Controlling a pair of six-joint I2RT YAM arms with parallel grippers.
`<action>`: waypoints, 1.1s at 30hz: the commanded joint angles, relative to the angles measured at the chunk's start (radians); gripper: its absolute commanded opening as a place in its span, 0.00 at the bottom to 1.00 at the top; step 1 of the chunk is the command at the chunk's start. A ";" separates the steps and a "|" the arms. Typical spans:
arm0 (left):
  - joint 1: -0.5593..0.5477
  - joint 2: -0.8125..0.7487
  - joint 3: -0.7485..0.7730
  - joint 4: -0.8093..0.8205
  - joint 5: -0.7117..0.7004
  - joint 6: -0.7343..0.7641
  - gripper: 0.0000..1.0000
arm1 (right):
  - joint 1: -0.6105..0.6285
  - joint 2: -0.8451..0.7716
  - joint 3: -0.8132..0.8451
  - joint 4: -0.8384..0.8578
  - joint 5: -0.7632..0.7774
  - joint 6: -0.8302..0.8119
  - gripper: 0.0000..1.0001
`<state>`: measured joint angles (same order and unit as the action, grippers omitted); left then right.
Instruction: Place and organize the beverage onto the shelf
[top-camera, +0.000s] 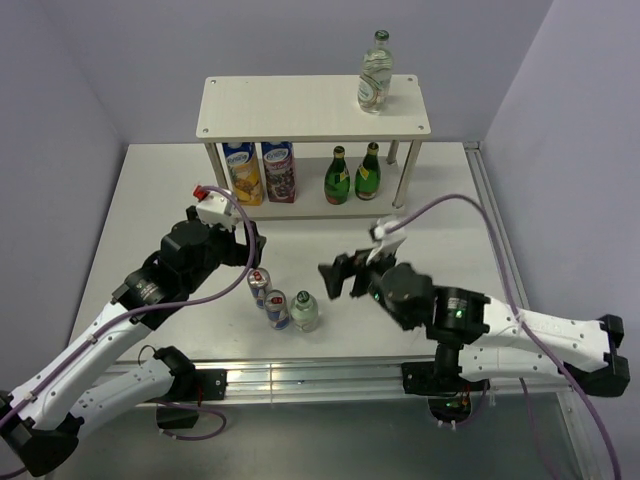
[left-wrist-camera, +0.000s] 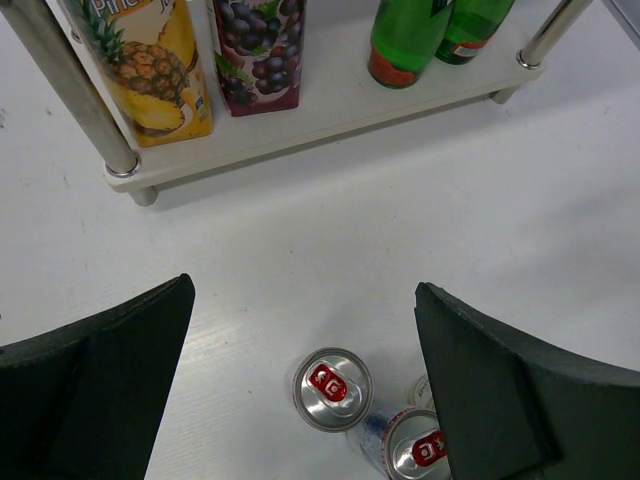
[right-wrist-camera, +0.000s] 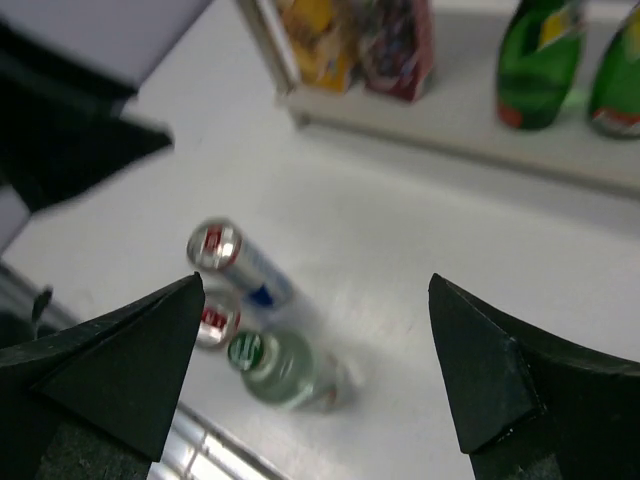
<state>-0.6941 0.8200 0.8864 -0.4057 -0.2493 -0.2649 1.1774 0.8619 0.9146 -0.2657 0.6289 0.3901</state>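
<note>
The shelf (top-camera: 300, 105) stands at the back. One clear bottle (top-camera: 374, 75) stands on its top board, and two green bottles (top-camera: 339, 177) (top-camera: 368, 172) stand on the lower board. Two blue-and-silver cans (top-camera: 259, 286) (top-camera: 277, 309) and a second clear bottle (top-camera: 304, 311) stand together on the table near the front. My left gripper (top-camera: 250, 245) is open and empty just above and behind the cans; its wrist view shows the can tops (left-wrist-camera: 332, 388) (left-wrist-camera: 420, 452) below the gripper (left-wrist-camera: 303, 290). My right gripper (top-camera: 340, 275) is open and empty, right of the clear bottle (right-wrist-camera: 275, 368).
A pineapple juice carton (top-camera: 242, 172) and a grape juice carton (top-camera: 279, 170) stand on the left of the lower board (left-wrist-camera: 330, 115). Metal shelf legs (left-wrist-camera: 75, 90) stand at the corners. A metal rail (top-camera: 330, 375) runs along the table's near edge.
</note>
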 joint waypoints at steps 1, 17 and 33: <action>0.004 -0.007 0.003 0.028 -0.036 0.012 0.99 | 0.175 0.009 -0.117 0.060 0.167 0.142 1.00; 0.010 -0.004 0.003 0.025 -0.057 0.006 0.99 | 0.275 0.273 -0.177 0.218 0.209 0.194 1.00; 0.013 -0.012 0.002 0.027 -0.068 0.006 0.99 | 0.174 0.365 -0.221 0.355 0.132 0.217 0.64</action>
<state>-0.6872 0.8200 0.8864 -0.4076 -0.3050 -0.2665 1.3621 1.2148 0.6991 0.0406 0.7547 0.5877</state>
